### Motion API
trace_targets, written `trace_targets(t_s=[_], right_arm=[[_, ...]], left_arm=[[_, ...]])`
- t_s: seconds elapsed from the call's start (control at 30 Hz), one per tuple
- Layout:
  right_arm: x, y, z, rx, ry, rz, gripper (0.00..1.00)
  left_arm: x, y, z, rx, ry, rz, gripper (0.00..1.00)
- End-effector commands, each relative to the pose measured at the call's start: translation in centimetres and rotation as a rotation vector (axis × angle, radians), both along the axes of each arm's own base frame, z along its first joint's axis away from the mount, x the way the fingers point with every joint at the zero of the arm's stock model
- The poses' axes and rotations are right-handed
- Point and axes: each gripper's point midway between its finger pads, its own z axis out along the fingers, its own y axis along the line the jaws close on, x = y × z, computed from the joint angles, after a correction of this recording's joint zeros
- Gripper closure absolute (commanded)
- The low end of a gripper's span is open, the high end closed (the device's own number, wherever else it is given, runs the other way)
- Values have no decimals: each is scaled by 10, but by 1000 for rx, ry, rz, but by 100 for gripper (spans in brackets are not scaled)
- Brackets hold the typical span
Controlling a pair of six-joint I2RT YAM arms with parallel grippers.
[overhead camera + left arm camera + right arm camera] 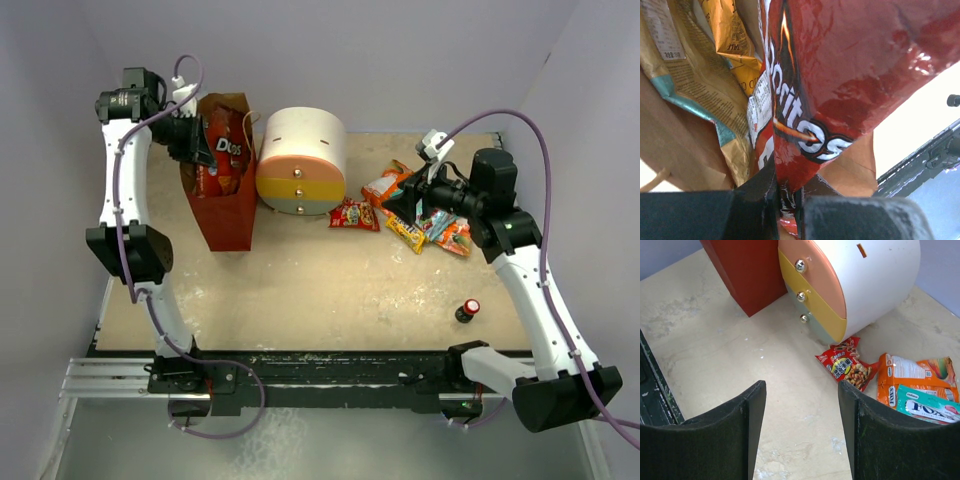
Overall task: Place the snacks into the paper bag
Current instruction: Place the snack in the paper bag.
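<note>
Doritos bag (222, 155), red, clamped in left pincer (787, 200), partway inside paper bag (225, 215) just left of drawer unit (300, 160), right pincer (802, 405) wide open, empty, by small packets (353, 214) right of drawer unit

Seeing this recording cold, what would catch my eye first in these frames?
The red Doritos bag stands out most: pinched in the left gripper, it pokes out of the paper bag at the far left, with tan and orange chip bags beside it inside. Next to the paper bag sits the round drawer unit, and right of that loose small packets lie near the open right gripper.
</note>
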Motion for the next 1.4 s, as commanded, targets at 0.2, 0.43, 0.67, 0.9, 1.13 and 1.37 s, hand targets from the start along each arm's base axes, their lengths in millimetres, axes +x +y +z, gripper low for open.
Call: trace_targets(t_s=[0.2,0.43,0.67,0.9,1.13,1.37], right_arm=[[5,-2,8,15,-38,-15,37],[6,-3,6,15,-33,-16,38],[7,-1,3,20,-25,-7,37],[4,-2,2,22,-33,-13,37],[4,-3,2,24,-35,-13,37],[5,-4,0,23,-33,-17,37]], left_arm=[[13,-3,-20,-47,56,8,85],[19,-2,-24,-40,54,8,68],[25,0,-15,-29,6,9,48],[37,-2,15,-37,-112,1,44],[52,-6,23,-82,-156,27,77],[75,-14,5,-161,-122,114,95]])
